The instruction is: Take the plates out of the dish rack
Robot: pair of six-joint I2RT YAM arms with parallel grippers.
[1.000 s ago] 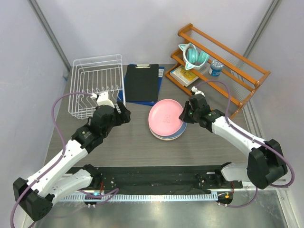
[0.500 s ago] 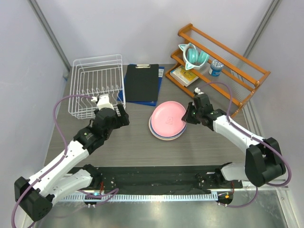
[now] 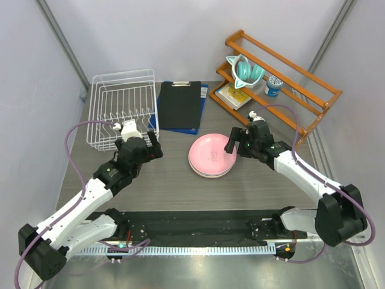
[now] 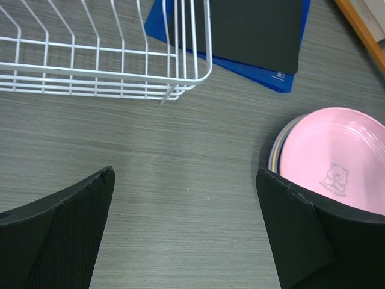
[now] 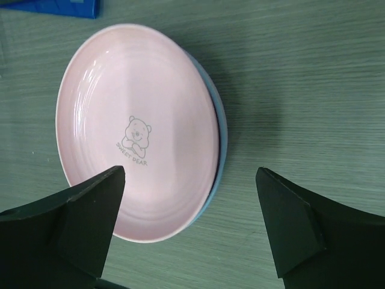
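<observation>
Note that the dish rack (image 3: 123, 108) is standing at the upper left of the top view, and no plate is showing between its prongs. Just below its near right corner, the left hand (image 3: 151, 143) is hovering over bare desk (image 4: 180, 156). Its jaws are now standing wide, wider than a second ago, and are holding nothing.

Moving right, the black clipboard (image 3: 179, 103) is lying on a blue folder (image 4: 274, 75). White print on the folder's edge is showing in the left wrist view, but it is too small for you to read.

At centre, the pink plate (image 3: 210, 153) is now lying flat on top of the stacked plates (image 5: 218, 138). A second ago it was being held tilted above them. The right hand (image 3: 233, 144) has just gone from closed to wide open and is hovering over the stack's right edge, gripping nothing.

Treat this as the release of the fourth plate. Judging from the empty-looking rack, the unloading is appearing complete.

On the pink plate, a bear drawing is carrying the words "SWEET BEAR" (image 5: 133, 155).
</observation>
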